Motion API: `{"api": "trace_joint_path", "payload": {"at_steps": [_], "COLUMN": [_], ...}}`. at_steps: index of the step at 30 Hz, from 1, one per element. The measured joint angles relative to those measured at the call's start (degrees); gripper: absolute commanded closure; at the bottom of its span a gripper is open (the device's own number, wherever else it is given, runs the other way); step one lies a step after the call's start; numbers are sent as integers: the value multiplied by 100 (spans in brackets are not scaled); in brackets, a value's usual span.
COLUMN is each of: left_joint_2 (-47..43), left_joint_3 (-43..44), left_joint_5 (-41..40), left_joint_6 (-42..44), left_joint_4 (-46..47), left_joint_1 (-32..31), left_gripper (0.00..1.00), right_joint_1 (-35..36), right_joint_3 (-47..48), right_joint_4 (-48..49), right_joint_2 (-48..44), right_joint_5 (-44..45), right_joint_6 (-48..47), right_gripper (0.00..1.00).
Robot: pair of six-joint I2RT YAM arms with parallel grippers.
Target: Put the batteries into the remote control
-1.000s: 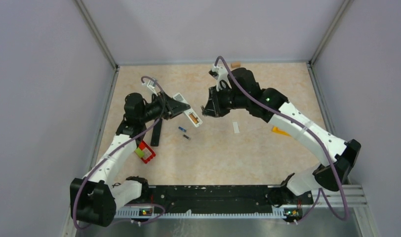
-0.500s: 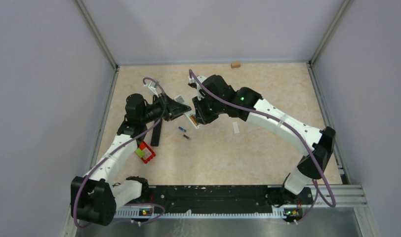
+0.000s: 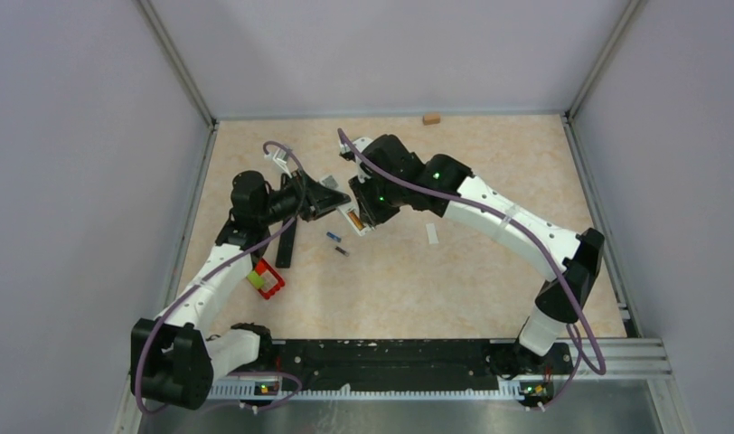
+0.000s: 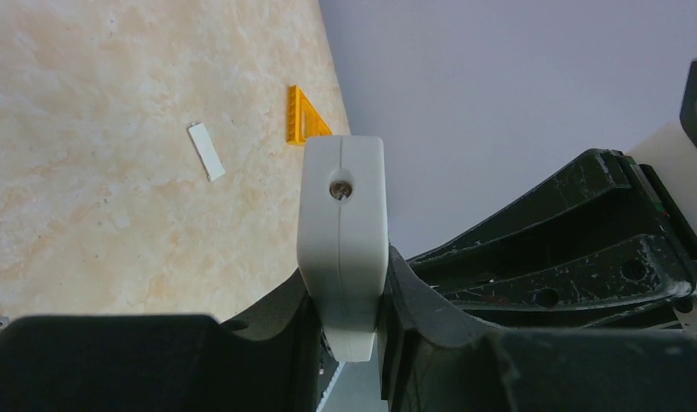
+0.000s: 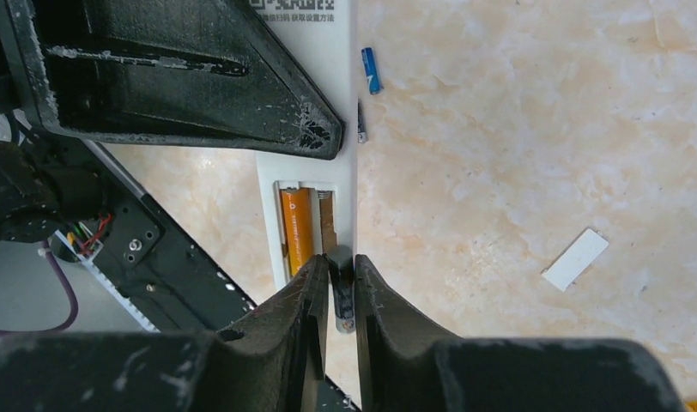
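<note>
Your right claw (image 5: 337, 273) is pinched on a dark battery (image 5: 342, 302), with the battery's end at the mouth of the empty slot in the remote control (image 4: 342, 215). An orange battery (image 5: 295, 232) already lies in the neighbouring slot, so I judge you about halfway: one cell is in and this one is not yet pressed home. A blue battery (image 5: 371, 70) and another dark cell (image 3: 342, 250) lie on the desk (image 3: 454, 280) just nearside of the remote, left of the middle. A white strip (image 5: 575, 259), probably the cover, lies near the desk's centre, apart from the remote, so the closing is left to do.

Your left claw (image 4: 343, 287) is clamped on the remote's sides and holds it off the desk, its open compartment facing the right arm. The left arm reaches up along the left edge. The right arm stretches from the near right corner across the middle, elbow bent, with the two claws almost touching.
</note>
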Motion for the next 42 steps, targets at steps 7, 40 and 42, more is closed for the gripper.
{"api": "trace_joint_path", "payload": {"at_steps": [7, 40, 42], "left_joint_2": [2, 249, 249], "left_joint_3": [0, 0, 0], "left_joint_5": [-7, 76, 72], "left_joint_6": [-61, -326, -321], "left_joint_4": [4, -437, -439], "left_joint_1": [0, 11, 11], "left_gripper": [100, 100, 100], "right_joint_1": [9, 11, 11], "right_joint_3": [0, -516, -516], "right_joint_4": [-94, 828, 807], "right_joint_2": [0, -44, -44], "right_joint_5": [-50, -140, -140], "right_joint_6": [-55, 28, 48], "right_gripper": [91, 81, 81]}}
